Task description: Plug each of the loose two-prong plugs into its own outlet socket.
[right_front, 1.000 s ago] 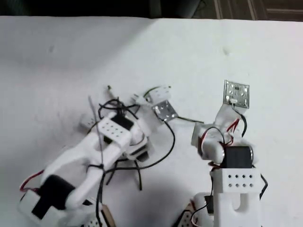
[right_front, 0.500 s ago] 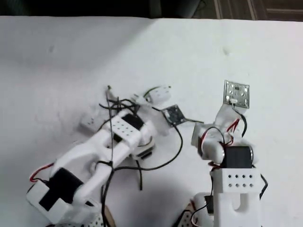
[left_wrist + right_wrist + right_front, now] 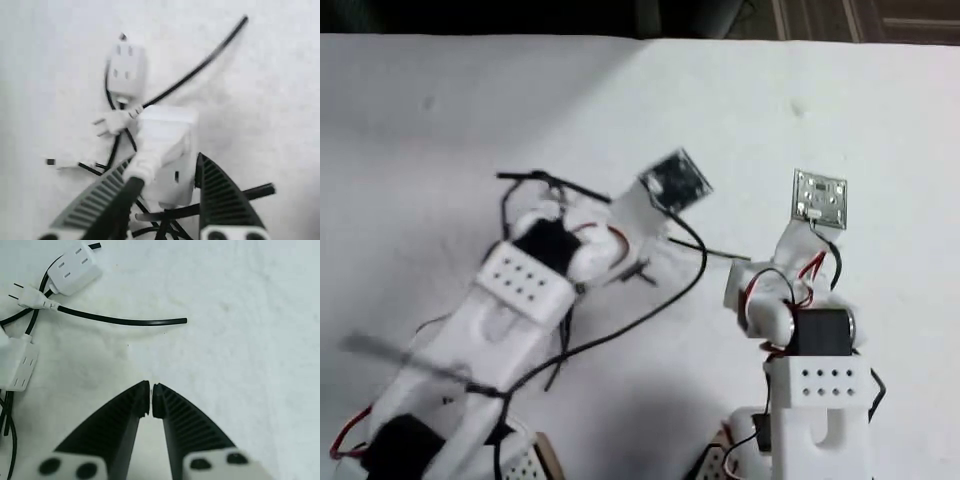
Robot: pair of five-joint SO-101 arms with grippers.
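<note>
**Socket blocks, plugs and grippers on the table.** The held socket block (image 3: 167, 135), white, sits clamped between the ribbed fingers (image 3: 220, 200) of your left gripper (image 3: 165, 160). The jaws stand open just to the block's width. The black cord of a white plug at the block runs back along 1 finger. Whether the block is lifted off the table cannot be told.

Just beyond it the free socket block (image 3: 127, 67) lies flat with its slots facing up. Another white 2-prong plug (image 3: 112, 122) lies just beside it, between the 2 blocks, and is not inserted. The plug's black cord (image 3: 200, 60) runs nearly straight over bare table to a cut end. Further black leads (image 3: 165, 217) tangle beneath the held socket block.

In the right wrist view the free socket block (image 3: 75, 262), the 2-prong plug (image 3: 30, 297) and the cord (image 3: 120, 320) lie well ahead of your right gripper (image 3: 151, 400). The plug's prongs point away from the socket. The right gripper's fingertips nearly meet, with a sliver between them, and they grip nothing. It hangs over bare table, and the cord's cut end is near it but apart.

In the high view your left arm (image 3: 520, 290) stands over the tangle. Your right arm (image 3: 810, 370) stands well apart from it, at the near edge. A loop of black lead (image 3: 690, 275) crosses between the 2 arms. The white table (image 3: 770, 100) runs wide and bare to its far edge, which meets a dark background.
</note>
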